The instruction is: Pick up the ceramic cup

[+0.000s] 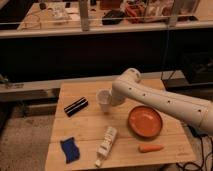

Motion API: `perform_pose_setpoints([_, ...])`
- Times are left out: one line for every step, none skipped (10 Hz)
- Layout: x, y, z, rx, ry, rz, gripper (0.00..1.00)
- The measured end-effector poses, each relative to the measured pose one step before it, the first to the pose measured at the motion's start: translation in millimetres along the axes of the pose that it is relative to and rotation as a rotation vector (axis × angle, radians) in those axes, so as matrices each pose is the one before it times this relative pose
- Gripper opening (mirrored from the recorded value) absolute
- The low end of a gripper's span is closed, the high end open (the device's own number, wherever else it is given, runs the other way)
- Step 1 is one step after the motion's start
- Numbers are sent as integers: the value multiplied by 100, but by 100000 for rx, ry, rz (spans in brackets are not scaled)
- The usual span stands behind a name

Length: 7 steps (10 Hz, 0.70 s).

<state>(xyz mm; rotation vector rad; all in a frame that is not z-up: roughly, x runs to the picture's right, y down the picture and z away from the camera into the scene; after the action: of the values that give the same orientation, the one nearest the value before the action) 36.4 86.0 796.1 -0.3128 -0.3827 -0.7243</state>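
Observation:
The ceramic cup point(104, 98) is small and whitish, with a wide rim and a narrower base. It is upright near the middle of the wooden table point(90, 130). My gripper point(111, 101) is at the end of the white arm point(160, 100), right against the cup's right side. The arm's wrist hides most of the gripper. I cannot tell whether the cup rests on the table or is held.
An orange plate point(145, 121) lies right of the cup under the arm. A black bar point(76, 106) lies to the cup's left. A white tube-like bottle point(106, 144), a blue cloth point(69, 150) and a carrot point(150, 148) lie near the front edge.

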Motion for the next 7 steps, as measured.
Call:
perform_pose_setpoints([0,0,2,0,-4,2,2])
perform_pose_setpoints([1,-1,-1,3,3,1,2])
perform_pose_setpoints([-1,-1,-1,-2,-1,-1,2])
perform_pose_setpoints([2,2,1,-1,1,3,2])
perform_pose_setpoints([0,0,0,0,0,2,2])
perform_pose_setpoints([-2,-4,0,4,0,-9,2])
perform_pose_setpoints([4,3,-1,-3,4,5,2])
